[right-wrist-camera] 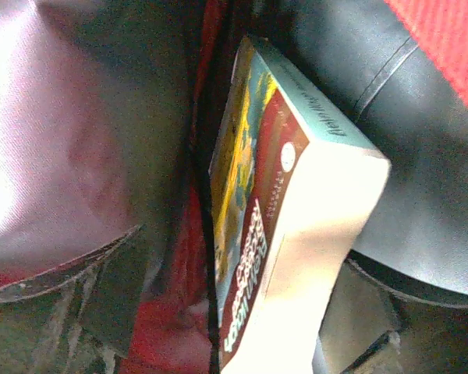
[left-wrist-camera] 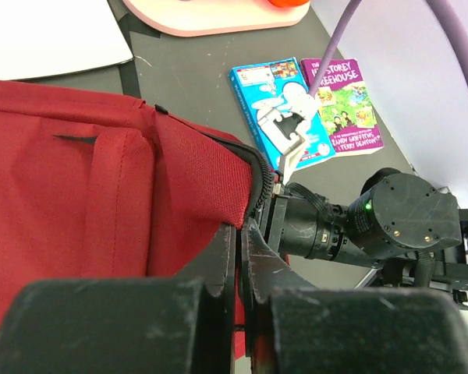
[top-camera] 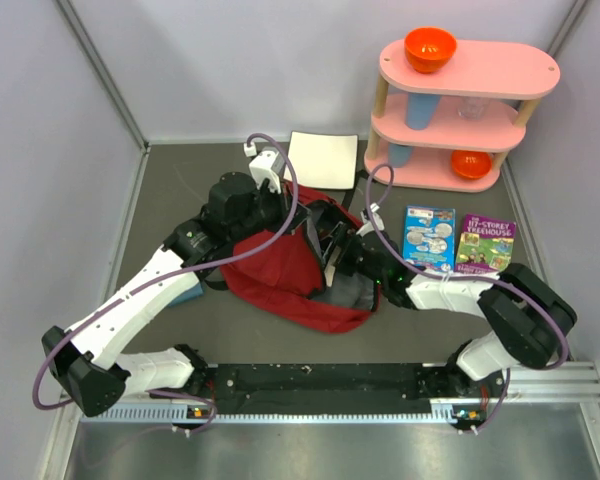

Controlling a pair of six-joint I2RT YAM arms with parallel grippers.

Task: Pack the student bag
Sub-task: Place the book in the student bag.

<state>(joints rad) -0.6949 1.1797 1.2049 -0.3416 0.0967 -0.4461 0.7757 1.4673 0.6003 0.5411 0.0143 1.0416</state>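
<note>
The student bag (top-camera: pixel 280 275), dark red with black trim, lies in the middle of the table with its mouth facing right. My left gripper (top-camera: pixel 305 215) is shut on the bag's red upper edge (left-wrist-camera: pixel 210 187) beside the zipper, with red fabric pinched between its fingers (left-wrist-camera: pixel 226 257). My right gripper (top-camera: pixel 335 255) reaches into the mouth of the bag. In the right wrist view a thick paperback book (right-wrist-camera: pixel 296 202) stands on edge inside the dark lining, between my right gripper's (right-wrist-camera: pixel 242 312) spread jaws. A gap shows between the left finger (right-wrist-camera: pixel 70 312) and the book.
Two books lie flat to the right of the bag: a blue one (top-camera: pixel 428 237) and a purple one (top-camera: pixel 486 243). A white sheet (top-camera: pixel 322 160) lies behind the bag. A pink shelf (top-camera: pixel 460 110) at the back right holds orange bowls (top-camera: pixel 429 48) and blue cups.
</note>
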